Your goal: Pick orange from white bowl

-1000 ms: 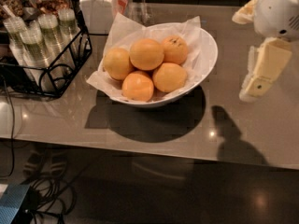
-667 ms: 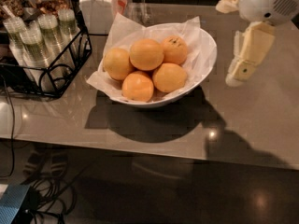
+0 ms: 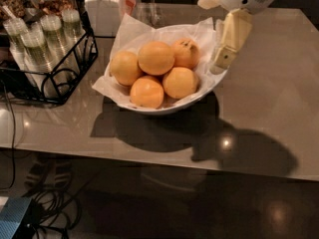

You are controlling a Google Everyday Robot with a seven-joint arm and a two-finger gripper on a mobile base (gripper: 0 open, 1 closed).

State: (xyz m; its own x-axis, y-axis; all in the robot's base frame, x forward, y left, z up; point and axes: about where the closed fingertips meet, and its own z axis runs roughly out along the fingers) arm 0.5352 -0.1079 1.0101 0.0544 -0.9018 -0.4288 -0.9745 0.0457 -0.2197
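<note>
The white bowl (image 3: 164,108), lined with crinkled white paper, stands on the brown table and holds five oranges. The orange (image 3: 156,58), the biggest and evenly yellow-orange, lies on top in the middle. A speckled one (image 3: 186,53) lies behind it to the right. A deeper-orange one (image 3: 147,92) lies at the front. Two more lie at the left (image 3: 124,67) and the right front (image 3: 180,82). My cream gripper (image 3: 218,66) hangs down from the upper right, over the bowl's right rim, next to the paper and empty.
A black wire rack (image 3: 55,91) with stacked plastic cups (image 3: 42,49) stands left of the bowl. A white container (image 3: 102,11) stands behind it. The table's front edge (image 3: 149,158) runs below the bowl. Cables and a blue box (image 3: 17,218) lie on the floor.
My gripper has moved left from the table's right side to the bowl's right rim. The bowl and the oranges have not moved.
</note>
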